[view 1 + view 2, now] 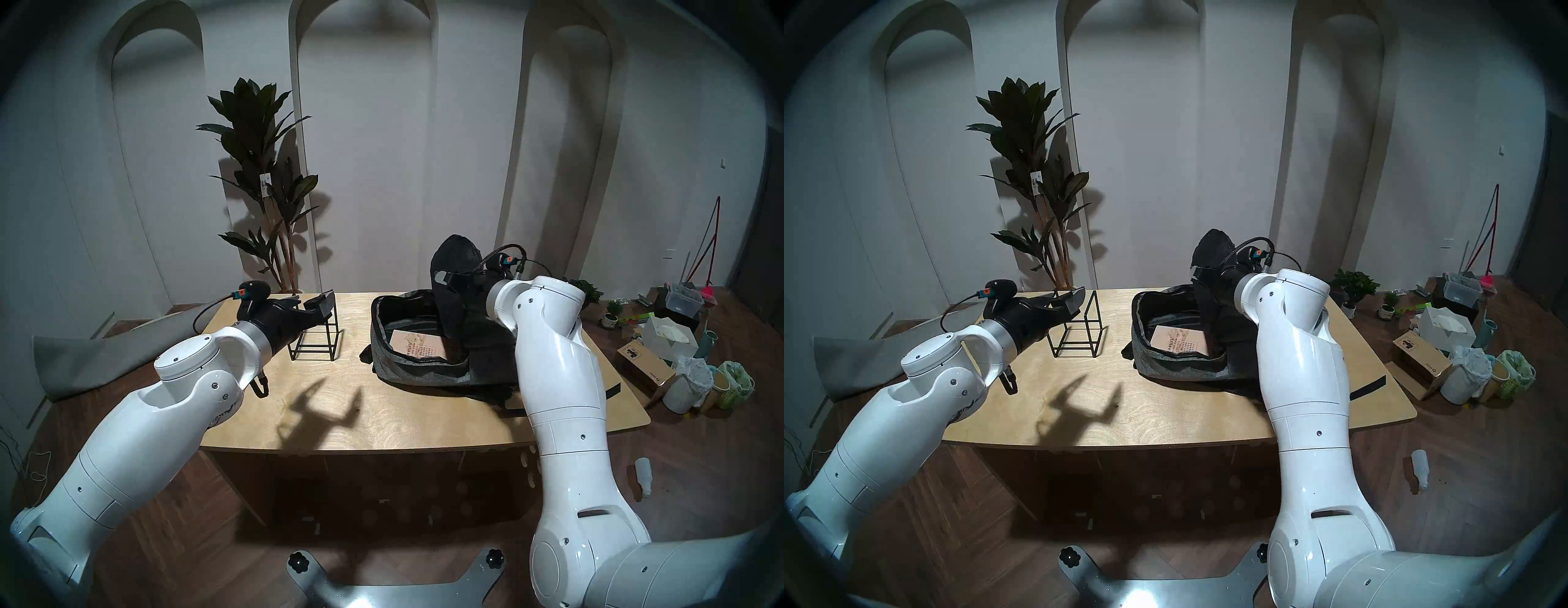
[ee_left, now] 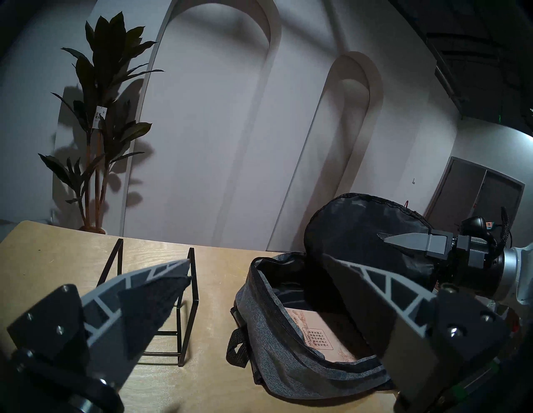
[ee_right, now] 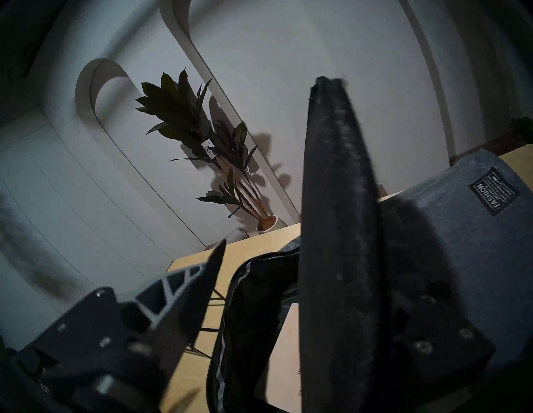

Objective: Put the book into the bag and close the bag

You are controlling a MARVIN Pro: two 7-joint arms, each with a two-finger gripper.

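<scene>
reaching in from the right side, the right arm bends at the elbow above the tabletop (image 1: 322,407) edge and points its forearm forward and inward, slightly downward, over the bag (image 1: 407,365). the right hand (image 2: 382,253) is clenched on the bag's flap (image 2: 360,230), a black-lined panel that it holds raised upright above the open main compartment; in the left wrist view one of its grey fingers (image 2: 409,255) shows against the lining, and in the right wrist view the flap's edge runs up between the fingers.

the left arm comes in from the left, elbow low beside the tabletop, forearm level and aimed forward. the left hand (image 1: 316,312) is released, its fingers spread wide, grasping nothing, and it hovers above the tabletop just by the black wire-frame stand (image 1: 316,344), which overlaps it in the head views.

the bag lies on the right half of the tabletop, grey fabric outside, zipper undone all round the visible opening. the book (image 1: 418,344) lies flat inside the open compartment, beige cover up, partly shaded by the raised flap.

a tall potted plant (image 1: 259,170) stands by the wall behind the tabletop.
</scene>
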